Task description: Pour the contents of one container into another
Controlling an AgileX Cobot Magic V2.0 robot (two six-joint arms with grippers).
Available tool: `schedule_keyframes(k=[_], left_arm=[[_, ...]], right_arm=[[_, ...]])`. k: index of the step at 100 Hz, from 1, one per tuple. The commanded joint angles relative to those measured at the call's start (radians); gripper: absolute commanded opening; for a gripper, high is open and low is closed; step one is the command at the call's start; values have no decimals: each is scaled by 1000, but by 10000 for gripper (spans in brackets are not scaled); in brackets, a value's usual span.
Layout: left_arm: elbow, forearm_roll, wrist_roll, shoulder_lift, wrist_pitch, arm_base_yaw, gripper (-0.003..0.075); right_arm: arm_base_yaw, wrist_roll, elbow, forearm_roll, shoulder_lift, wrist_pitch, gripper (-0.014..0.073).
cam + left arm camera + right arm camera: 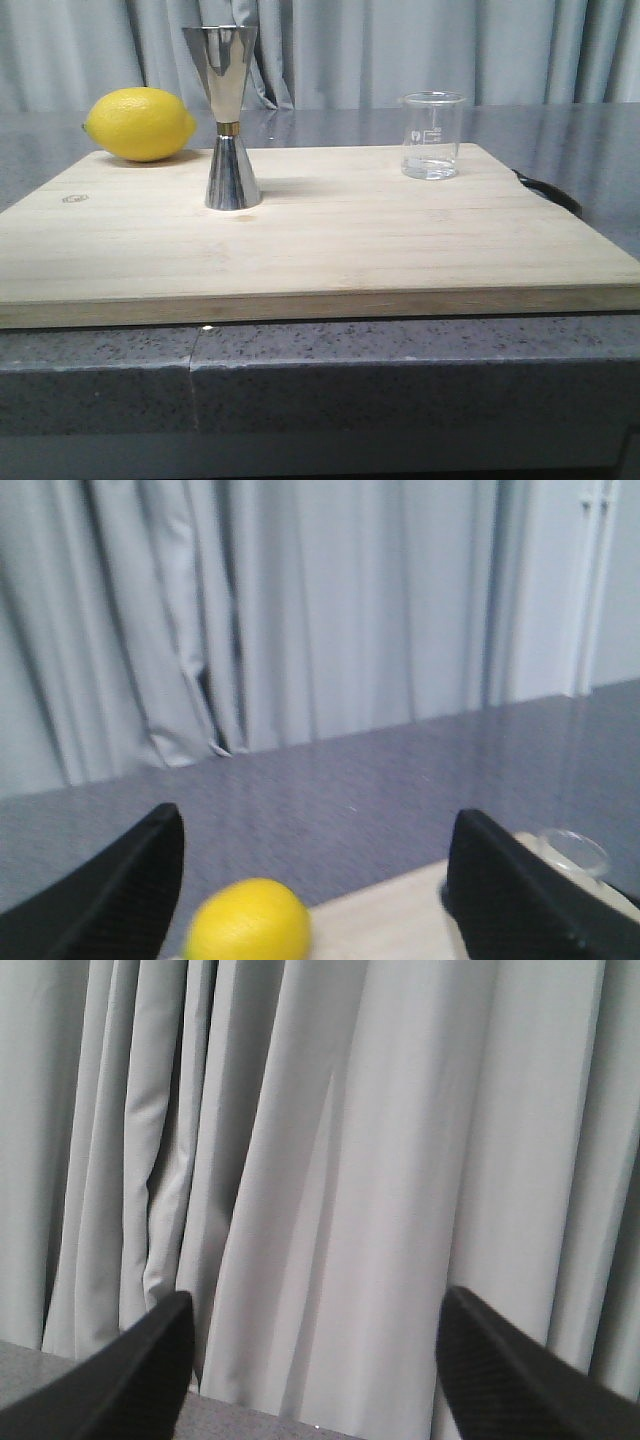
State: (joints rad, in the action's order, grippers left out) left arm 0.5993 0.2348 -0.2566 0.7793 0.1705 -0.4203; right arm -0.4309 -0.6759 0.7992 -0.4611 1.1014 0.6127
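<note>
Steel jigger (231, 120) stands upright on a pale wooden board (320, 250) in the front view, a lemon (139, 123) behind it to the left and a glass beaker (432, 135), a little clear liquid at its bottom, well apart at the board's far right. The board lies on a grey speckled worktop (400, 370); neither arm appears there. From the left wrist, the left claw (315, 880) hangs released, its dark fingers (120, 890) spread wide over the lemon, with the beaker's rim just visible beside one finger; the jigger is out of sight. The right wrist view shows only the right claw (315, 1360), likewise spread and empty, against grey curtains (330, 1160).
</note>
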Motion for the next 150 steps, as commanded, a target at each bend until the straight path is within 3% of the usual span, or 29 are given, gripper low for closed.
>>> schedule_keyframes(k=[1, 21, 45, 56, 80, 96, 124, 133, 150], left_arm=[[44, -2, 7, -62, 85, 88, 494], [87, 2, 7, -176, 75, 233, 494], [93, 23, 7, -299, -13, 237, 494], [93, 23, 7, -353, -59, 237, 494], [93, 23, 7, -458, -217, 237, 489], [91, 23, 7, -495, -290, 237, 347], [91, 35, 7, -500, -310, 237, -13], [89, 48, 7, -500, -349, 237, -19], [29, 50, 7, -530, -357, 237, -19]], right_arm=[[8, -48, 55, -25, -72, -21, 462], [8, -206, 62, -69, -197, -72, 461], [8, -542, 46, -416, -394, -154, 461], [8, -665, 1, -479, -490, -227, 461], [8, -730, -187, -509, -694, -194, 461], [8, -763, -339, -509, -828, -110, 402], [8, -778, -465, -514, -989, -132, 41], [8, -786, -465, -514, -999, -142, -69], [8, -807, -465, -544, -1001, -188, -70]])
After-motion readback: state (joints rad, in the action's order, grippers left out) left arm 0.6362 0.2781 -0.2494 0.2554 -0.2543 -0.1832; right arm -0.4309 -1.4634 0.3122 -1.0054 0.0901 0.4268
